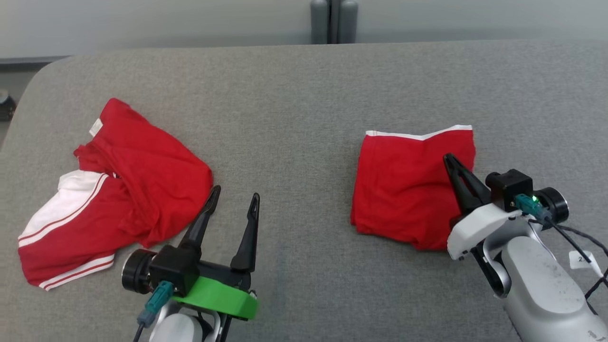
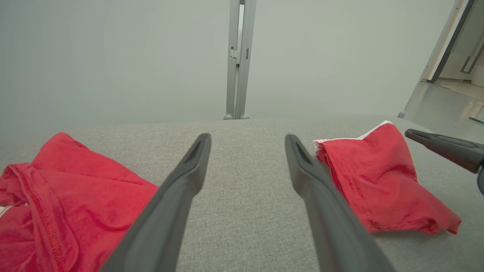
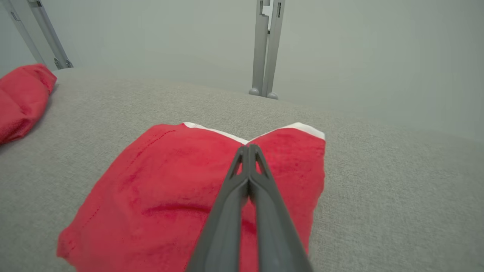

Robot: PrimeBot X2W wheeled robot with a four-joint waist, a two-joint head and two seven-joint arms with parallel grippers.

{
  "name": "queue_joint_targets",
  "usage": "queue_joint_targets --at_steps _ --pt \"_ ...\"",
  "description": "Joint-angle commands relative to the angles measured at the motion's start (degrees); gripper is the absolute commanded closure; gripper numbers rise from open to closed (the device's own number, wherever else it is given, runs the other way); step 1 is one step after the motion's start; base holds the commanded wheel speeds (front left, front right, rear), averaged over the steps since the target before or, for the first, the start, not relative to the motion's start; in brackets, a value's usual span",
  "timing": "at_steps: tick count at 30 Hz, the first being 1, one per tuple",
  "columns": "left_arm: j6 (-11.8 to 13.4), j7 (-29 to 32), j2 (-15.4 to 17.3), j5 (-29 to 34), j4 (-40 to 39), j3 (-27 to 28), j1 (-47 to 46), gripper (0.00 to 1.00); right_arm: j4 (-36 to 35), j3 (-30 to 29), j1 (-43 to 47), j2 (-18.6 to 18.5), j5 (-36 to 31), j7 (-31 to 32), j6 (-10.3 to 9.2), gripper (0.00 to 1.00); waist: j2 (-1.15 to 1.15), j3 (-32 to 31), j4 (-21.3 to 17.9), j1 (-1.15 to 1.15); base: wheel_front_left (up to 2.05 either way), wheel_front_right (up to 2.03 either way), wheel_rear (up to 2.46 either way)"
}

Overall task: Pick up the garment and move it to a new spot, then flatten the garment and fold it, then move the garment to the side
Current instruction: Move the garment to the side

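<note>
Right wrist view: how does the right gripper (image 3: 248, 148) stand?

Its 2 dark fingers are pressed together at the tips. They lie over the folded red garment (image 3: 170, 181) and point at the white trim (image 3: 211, 130) on its far side. Whether the tips touch or nip the cloth, I cannot tell.

Where on the grey table (image 1: 294, 118) is that garment?

On the right half, well in from the far edge. It lies as a rough square with the trim toward the far edge. In the head view the gripper's fingers cross its right side.

And the left gripper (image 1: 236, 192)?

Spread wide, with bare table between the fingers, which point toward the far edge. It sits between the 2 garments, nearer the left one.

What is the left one?

A crumpled red garment (image 1: 142, 171) with white panels and stripes, rumpled near the table's left edge. Its right side lies just beside the left gripper's left finger.

Anything past the table?

A grey post (image 1: 334, 21) stands behind the middle of the far edge, against a pale wall.
</note>
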Motion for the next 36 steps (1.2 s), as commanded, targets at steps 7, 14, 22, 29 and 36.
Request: queue_joint_targets --at_steps 7,14,22,29,36 --pt "-0.30 0.05 0.15 0.43 0.99 -0.87 -2.51 0.00 13.18 -1.73 -7.12 -1.93 -1.25 -0.16 0.00 1.00 0.00 5.14 6.88 0.00 0.00 0.00 0.00" --pt "0.06 0.05 0.15 -0.12 1.02 -1.08 -3.17 0.00 19.64 -5.87 -10.61 -1.05 -1.61 -0.17 0.00 1.00 0.00 5.51 7.46 0.00 0.00 0.00 0.00" --pt "0.62 0.05 0.15 -0.95 0.96 -1.84 -3.24 0.00 18.91 -4.95 -12.10 1.33 -2.04 -0.17 0.00 1.00 0.00 4.95 7.32 0.00 0.00 0.00 0.00" --pt "0.69 0.05 0.15 -1.16 0.88 -2.02 -3.06 0.00 13.38 2.09 -9.21 2.97 0.18 -0.17 -0.03 1.00 0.00 4.62 7.22 0.00 0.00 0.00 0.00" --pt "0.73 0.05 0.15 -1.22 1.34 -1.80 -3.15 0.00 22.85 6.70 -11.01 3.10 4.24 0.40 -0.03 1.00 0.00 3.72 7.32 0.00 0.00 0.00 0.00"
